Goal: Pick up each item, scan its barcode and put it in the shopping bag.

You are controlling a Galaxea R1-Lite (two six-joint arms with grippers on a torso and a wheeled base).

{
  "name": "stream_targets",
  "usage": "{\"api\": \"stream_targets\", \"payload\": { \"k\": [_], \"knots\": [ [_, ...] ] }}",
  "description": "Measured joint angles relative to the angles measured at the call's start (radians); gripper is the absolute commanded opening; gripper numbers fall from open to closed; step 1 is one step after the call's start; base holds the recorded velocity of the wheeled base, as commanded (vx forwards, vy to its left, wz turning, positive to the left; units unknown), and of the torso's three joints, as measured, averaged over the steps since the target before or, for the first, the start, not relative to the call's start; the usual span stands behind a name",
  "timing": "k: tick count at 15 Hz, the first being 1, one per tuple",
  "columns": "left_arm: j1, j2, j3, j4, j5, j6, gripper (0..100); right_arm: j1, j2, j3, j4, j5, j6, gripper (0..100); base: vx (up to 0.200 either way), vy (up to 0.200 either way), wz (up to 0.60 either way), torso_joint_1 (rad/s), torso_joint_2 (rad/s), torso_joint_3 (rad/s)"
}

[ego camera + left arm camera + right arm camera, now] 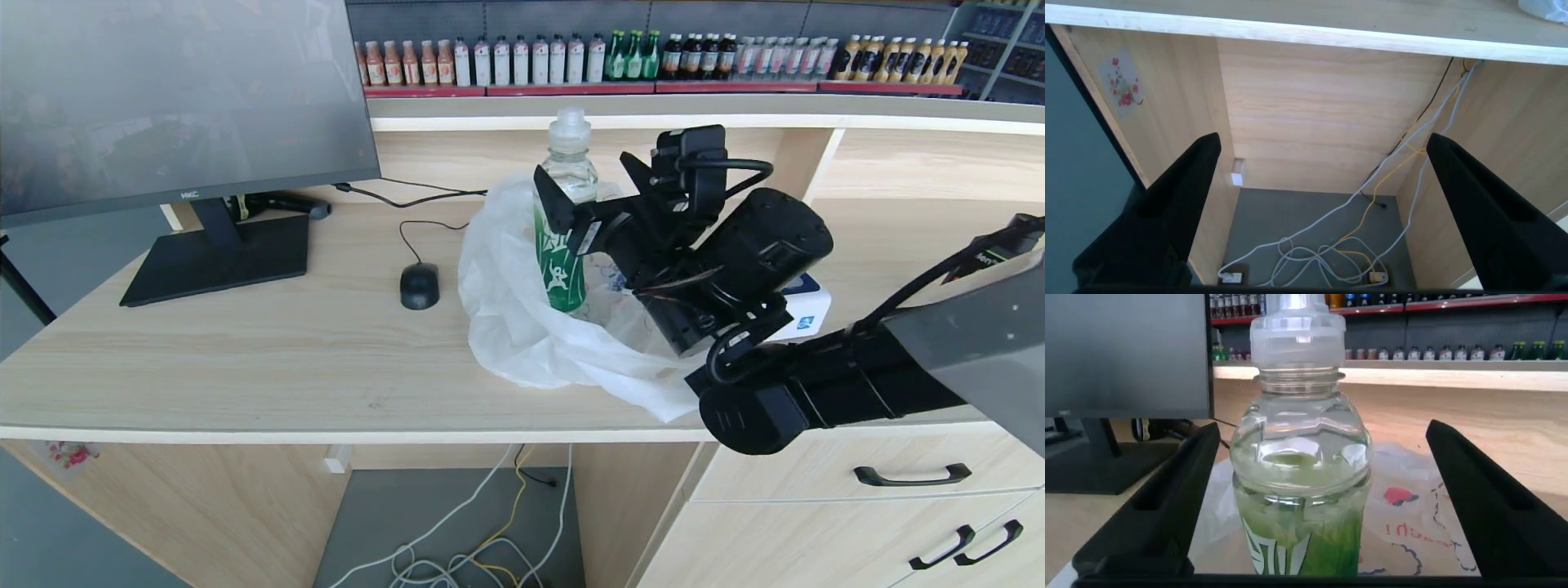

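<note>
The left gripper (1323,139) hangs below the tabletop (286,351) edge, its fingers spread and empty. Farther right, the green-labelled bottle (562,269) stands upright, seemingly in the mouth of the white shopping bag (522,327), between the parted fingers of the right gripper (592,196), which do not touch it. If this is the drop-off, that gripper should draw straight back, brushing neither bottle nor thin plastic, lest the bottle topple.

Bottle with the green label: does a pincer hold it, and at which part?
Nothing is held. The right pincer stands open around the bottle, its fingers clear of both sides. The left pincer is open and empty.
</note>
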Motion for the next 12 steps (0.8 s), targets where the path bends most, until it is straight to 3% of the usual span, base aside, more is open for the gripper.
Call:
{"api": "stream_targets", "payload": {
  "k": [1,4,8,12],
  "knots": [
    [0.000,0.000,0.000,0.000,0.000,0.001,100,0.003,-0.028,0.027,-0.040,0.000,0.000,100,0.000,0.000,0.00,0.000,0.00,0.000],
    [0.001,0.000,0.000,0.000,0.000,0.000,100,0.006,-0.092,0.173,-0.141,0.000,0.000,100,-0.200,0.000,0.00,0.011,0.00,-0.001],
    [0.000,0.000,0.000,0.000,0.000,-0.002,100,0.009,-0.172,0.383,-0.162,0.003,0.006,100,0.000,0.000,0.00,0.000,0.00,0.000],
    [-0.001,0.000,0.000,0.001,0.000,-0.004,100,0.011,-0.209,0.454,-0.163,0.113,0.055,100,0.000,-0.200,0.00,0.008,0.00,-0.002]
  ]
}}
